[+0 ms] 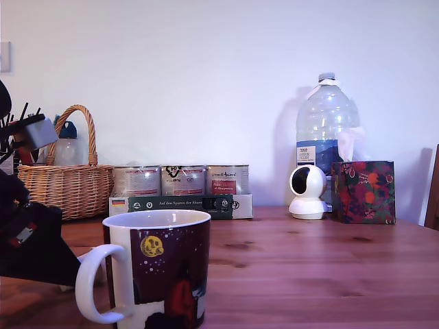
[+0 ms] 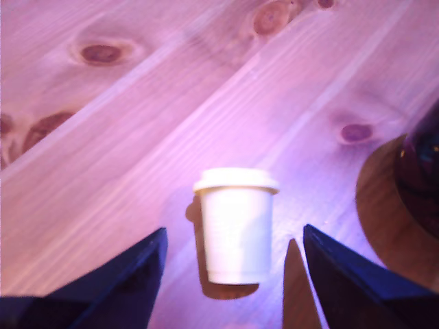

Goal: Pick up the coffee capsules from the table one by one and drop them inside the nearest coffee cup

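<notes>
A cream-white coffee capsule (image 2: 236, 212) rests on the brown wooden table (image 2: 137, 137), its flanged rim pointing away from the wrist camera. My gripper (image 2: 234, 233) is open around it, with one dark finger (image 2: 123, 281) on each side and a gap to the capsule on both. The coffee cup (image 1: 161, 267), white with a maroon print and yellow moon, stands at the front of the exterior view; its dark edge (image 2: 418, 185) shows close beside the capsule in the wrist view. My dark arm (image 1: 31, 247) is low at the exterior view's left, beside the cup's handle; the capsule is partly hidden there.
Along the back wall stand a wicker basket (image 1: 68, 178), three silver tins (image 1: 182, 179) in a cardboard tray (image 1: 182, 204), a white camera (image 1: 307, 192), a large water bottle (image 1: 326, 127) and a patterned tissue box (image 1: 363, 192).
</notes>
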